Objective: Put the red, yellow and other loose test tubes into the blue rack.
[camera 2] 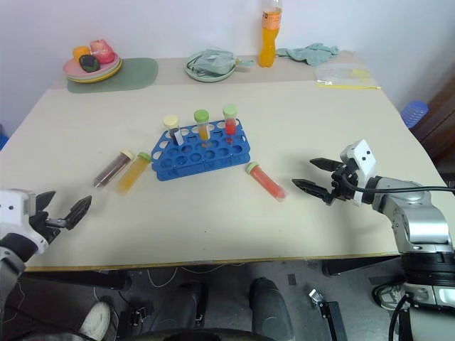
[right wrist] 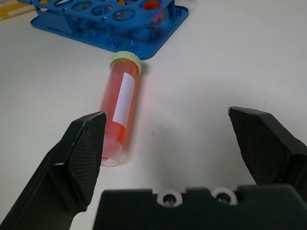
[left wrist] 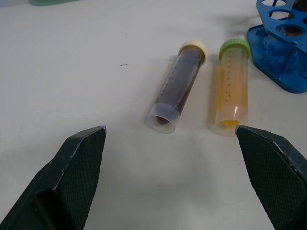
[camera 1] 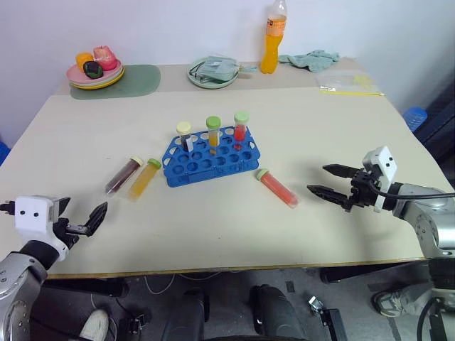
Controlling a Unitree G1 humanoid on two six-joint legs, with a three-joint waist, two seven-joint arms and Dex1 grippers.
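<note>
Tube with red liquid (camera 1: 278, 188) lies flat on the counter (camera 1: 213, 234) just right of the blue rack (camera 1: 210, 158), cap toward the rack, nearest the right gripper (camera 1: 325, 180), whose jaws gape wide and empty.

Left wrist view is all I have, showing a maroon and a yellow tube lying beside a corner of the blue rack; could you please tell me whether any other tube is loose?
Observer: Yes, a red tube lies on the table to the right of the blue rack.
Operator: Is the right gripper holding it?
Observer: No, the right gripper is open, just short of it.
Operator: Is the rack empty?
Observer: No, three capped tubes stand in its back row.
</note>
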